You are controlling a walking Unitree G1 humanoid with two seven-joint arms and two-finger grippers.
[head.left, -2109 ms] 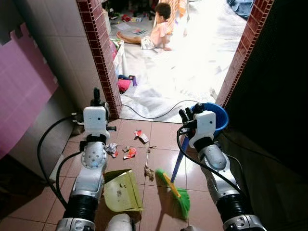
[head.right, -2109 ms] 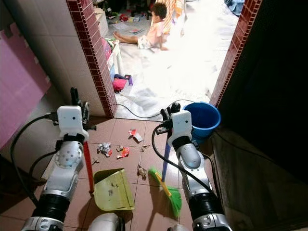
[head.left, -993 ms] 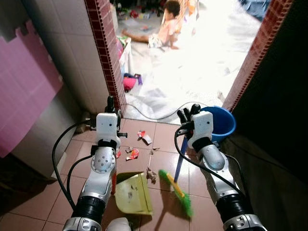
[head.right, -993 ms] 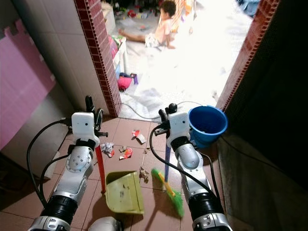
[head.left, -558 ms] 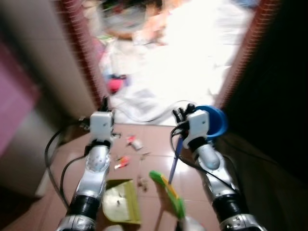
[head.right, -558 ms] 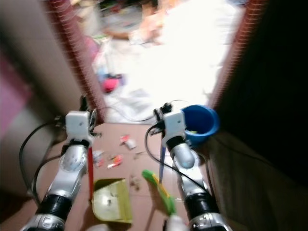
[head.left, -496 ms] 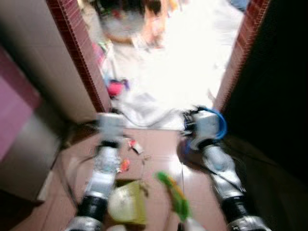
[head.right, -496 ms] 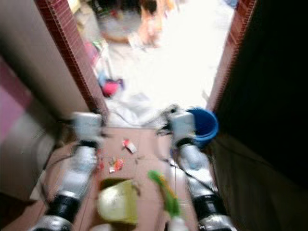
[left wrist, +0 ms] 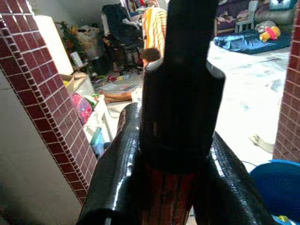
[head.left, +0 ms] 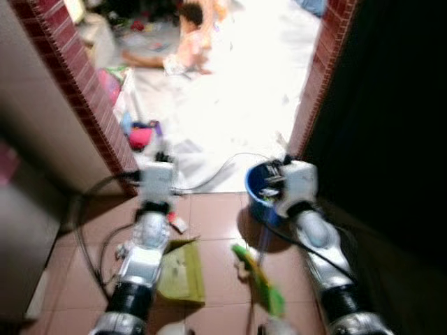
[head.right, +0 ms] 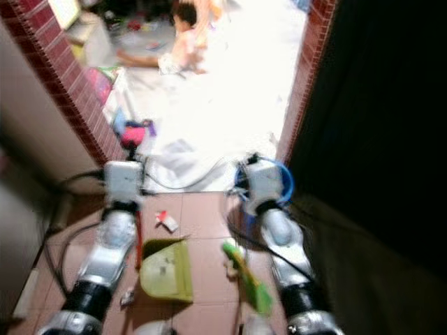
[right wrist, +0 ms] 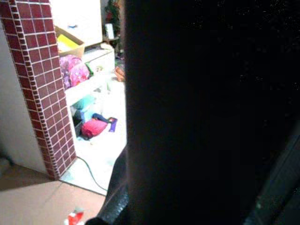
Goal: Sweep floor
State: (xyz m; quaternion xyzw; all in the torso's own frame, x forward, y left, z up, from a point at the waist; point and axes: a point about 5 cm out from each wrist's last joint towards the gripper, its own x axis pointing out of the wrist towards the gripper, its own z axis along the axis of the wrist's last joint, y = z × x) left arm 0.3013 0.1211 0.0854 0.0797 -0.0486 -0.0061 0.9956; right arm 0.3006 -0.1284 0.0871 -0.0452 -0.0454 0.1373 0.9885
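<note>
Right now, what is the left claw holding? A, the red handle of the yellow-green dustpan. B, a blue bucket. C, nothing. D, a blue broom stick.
A: the left claw is clamped around the red handle, which runs down to the yellow-green dustpan.

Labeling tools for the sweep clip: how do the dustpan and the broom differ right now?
The dustpan is a pale yellow-green scoop on a red handle, held by the left gripper; the broom is a bright green brush on a blue handle, held by the right gripper. The dustpan lies flat and wide; the broom head is narrow and angled. Both rest on the brown tiles.
</note>
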